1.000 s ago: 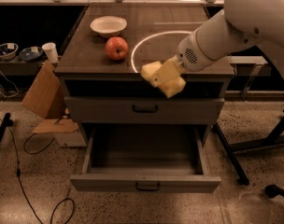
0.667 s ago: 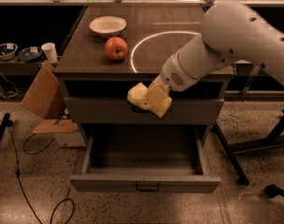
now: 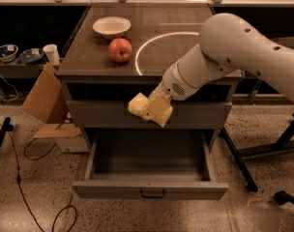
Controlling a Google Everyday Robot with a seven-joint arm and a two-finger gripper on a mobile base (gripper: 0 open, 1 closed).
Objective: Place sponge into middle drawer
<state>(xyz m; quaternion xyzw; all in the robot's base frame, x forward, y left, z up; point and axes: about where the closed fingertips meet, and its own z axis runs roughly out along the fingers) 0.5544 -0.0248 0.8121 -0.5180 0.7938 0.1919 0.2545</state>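
My gripper [image 3: 149, 108] hangs in front of the closed upper drawer panel [image 3: 103, 114], just above the open middle drawer [image 3: 149, 190]. It is shut on the pale yellow sponge [image 3: 136, 104], which sticks out to the left of the yellowish fingers [image 3: 160, 112]. The middle drawer is pulled out, with low side walls, a bare grey floor [image 3: 147, 163] and a small dark bar handle [image 3: 152, 193] on its front. The sponge is in the air over the drawer's back part. My white arm [image 3: 234, 47] reaches in from the right across the tabletop.
A red apple [image 3: 120, 50] and a white bowl [image 3: 111, 26] sit on the dark tabletop [image 3: 152, 18]. Cardboard [image 3: 44, 98] leans at the left, with cables [image 3: 21, 178] on the floor. Black stand legs [image 3: 263, 149] are at the right.
The gripper has carried the sponge left and down, from the tabletop's front edge to in front of the upper drawer panel, above the open drawer.
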